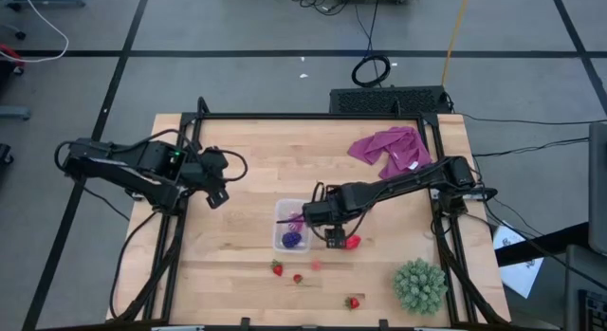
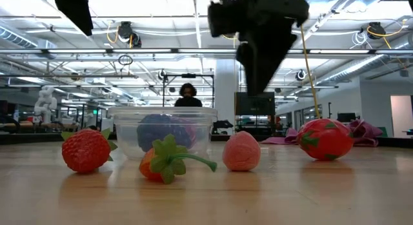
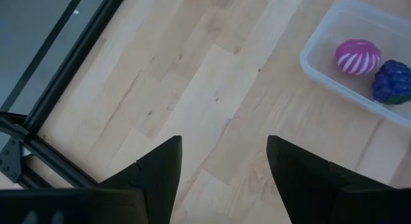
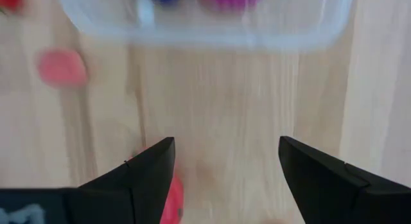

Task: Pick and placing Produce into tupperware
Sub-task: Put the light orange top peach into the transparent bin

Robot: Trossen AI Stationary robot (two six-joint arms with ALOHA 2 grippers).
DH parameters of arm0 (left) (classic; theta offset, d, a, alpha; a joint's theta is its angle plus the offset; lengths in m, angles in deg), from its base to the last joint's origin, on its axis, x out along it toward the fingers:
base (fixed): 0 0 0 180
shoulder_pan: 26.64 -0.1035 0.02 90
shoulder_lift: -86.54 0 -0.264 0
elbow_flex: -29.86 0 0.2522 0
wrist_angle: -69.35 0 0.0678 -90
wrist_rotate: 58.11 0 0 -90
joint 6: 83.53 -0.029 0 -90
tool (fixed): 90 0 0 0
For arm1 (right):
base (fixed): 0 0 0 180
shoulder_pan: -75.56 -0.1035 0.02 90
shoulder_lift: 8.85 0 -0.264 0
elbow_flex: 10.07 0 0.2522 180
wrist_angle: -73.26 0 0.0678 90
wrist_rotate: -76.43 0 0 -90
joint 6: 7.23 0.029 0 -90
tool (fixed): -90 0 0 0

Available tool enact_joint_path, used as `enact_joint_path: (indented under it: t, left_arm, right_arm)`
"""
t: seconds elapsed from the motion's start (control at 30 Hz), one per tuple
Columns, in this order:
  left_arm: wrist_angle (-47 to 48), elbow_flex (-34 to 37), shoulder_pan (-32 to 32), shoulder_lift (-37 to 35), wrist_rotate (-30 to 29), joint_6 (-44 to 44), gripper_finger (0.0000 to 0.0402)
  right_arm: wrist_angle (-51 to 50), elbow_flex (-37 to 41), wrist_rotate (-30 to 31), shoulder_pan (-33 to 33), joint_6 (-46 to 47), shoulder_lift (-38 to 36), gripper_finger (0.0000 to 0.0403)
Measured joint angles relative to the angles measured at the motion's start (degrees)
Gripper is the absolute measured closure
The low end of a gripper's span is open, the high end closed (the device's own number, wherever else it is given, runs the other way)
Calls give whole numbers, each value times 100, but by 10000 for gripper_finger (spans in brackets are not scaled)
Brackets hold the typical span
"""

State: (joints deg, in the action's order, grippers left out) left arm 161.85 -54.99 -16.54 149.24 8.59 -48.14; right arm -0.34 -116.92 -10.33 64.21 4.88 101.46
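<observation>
The clear tupperware (image 1: 289, 220) stands at the table's middle and holds a purple grape bunch (image 3: 392, 83) and a purple-pink striped round piece (image 3: 358, 56). A larger red piece (image 1: 353, 242) lies just right of it. Near the front lie a pale pink piece (image 2: 242, 151) and three strawberries (image 1: 277, 268) (image 1: 297, 278) (image 1: 353, 302). My right gripper (image 4: 225, 144) is open and hovers above the table between the tupperware (image 4: 205, 22) and the red piece (image 4: 170, 201). My left gripper (image 3: 225, 140) is open and waits over bare wood left of the tupperware.
A spiky green ball plant (image 1: 419, 284) sits at the near right corner. A purple-pink cloth (image 1: 389, 149) lies at the far right. A black frame (image 1: 313, 117) runs along the table's edges. Bare wood lies between the left arm and the tupperware.
</observation>
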Motion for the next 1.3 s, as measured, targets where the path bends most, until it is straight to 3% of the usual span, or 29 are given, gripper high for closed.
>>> enact_joint_path:
  t: [0.57,0.77,1.07,1.3]
  left_arm:
    - [13,0,281,2,-72,80,169]
    - [13,0,281,2,-75,78,169]
    - [9,0,281,2,-76,89,169]
    - [-1,0,281,2,-81,89,169]
  right_arm:
    - [-1101,696,0,-50,348,2,133]
    - [-1230,1035,632,-28,341,-226,133]
    - [-628,2031,741,267,795,-1184,133]
    - [80,3004,461,393,1155,-1710,133]
